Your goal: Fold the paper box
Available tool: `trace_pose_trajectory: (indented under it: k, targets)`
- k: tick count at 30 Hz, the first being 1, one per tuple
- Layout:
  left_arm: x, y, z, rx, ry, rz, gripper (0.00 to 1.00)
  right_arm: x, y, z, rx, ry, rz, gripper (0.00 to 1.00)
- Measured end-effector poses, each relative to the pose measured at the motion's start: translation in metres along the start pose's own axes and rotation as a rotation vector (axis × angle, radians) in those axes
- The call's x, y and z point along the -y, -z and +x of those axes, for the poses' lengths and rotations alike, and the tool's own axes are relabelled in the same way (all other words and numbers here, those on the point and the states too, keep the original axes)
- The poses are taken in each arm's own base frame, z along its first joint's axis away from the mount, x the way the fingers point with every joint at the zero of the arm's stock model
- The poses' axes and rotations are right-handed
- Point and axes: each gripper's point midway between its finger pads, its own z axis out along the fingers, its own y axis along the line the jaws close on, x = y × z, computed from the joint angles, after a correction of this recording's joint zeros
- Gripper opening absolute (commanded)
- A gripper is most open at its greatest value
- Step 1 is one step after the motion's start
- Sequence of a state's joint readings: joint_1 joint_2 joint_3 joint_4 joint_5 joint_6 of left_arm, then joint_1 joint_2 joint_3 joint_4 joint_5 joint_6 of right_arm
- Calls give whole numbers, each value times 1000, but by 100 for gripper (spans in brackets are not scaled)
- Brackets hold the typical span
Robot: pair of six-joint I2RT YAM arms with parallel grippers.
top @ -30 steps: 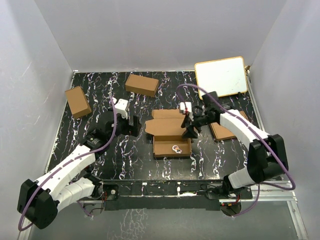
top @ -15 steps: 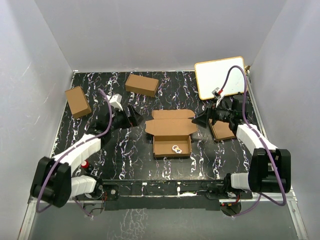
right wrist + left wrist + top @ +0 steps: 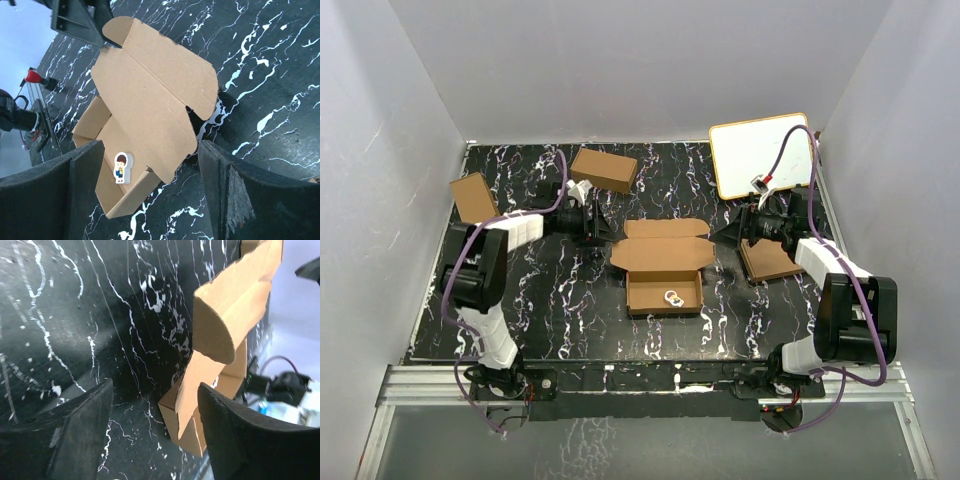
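1. Your left gripper stood with jaws wide apart, gripping nothing, just beside the paper box.
2. Your right gripper gaped wide too, empty, near the box's right end.
3. The box lay open on the table, between both grippers.

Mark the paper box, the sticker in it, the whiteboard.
paper box (image 3: 658, 256), top view, middle of the open lid panel
sticker (image 3: 120, 167), right wrist view, its centre
whiteboard (image 3: 760, 156), top view, middle of the white face
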State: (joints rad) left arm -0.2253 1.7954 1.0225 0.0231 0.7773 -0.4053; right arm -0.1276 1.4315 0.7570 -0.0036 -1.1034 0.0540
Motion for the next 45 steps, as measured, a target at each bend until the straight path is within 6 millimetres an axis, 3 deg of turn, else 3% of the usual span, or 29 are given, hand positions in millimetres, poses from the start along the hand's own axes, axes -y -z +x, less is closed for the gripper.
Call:
trace_pose_trajectory:
  k: [5, 12, 26, 30, 31, 35, 45]
  targets:
    - [0, -15, 11, -132, 33, 109, 58, 0, -1, 4, -13, -18, -17, 82]
    - [15, -11, 22, -196, 37, 229, 42, 4, -2, 11, -32, -46, -20, 81]
    - [29, -15, 17, -214, 8, 294, 22, 13, -6, 16, -50, -84, -19, 80]
    - [28, -20, 21, -235, 10, 296, 10, 14, -6, 16, -53, -90, -18, 79]
    - [28, -22, 24, -248, 14, 296, 0, 14, -6, 16, -55, -98, -16, 79]
    - [30, -21, 25, -250, 9, 303, 0, 17, -5, 15, -59, -108, -10, 79]
    - [47, -8, 17, -186, -105, 310, 0, 38, -13, 13, -111, -127, -10, 62]
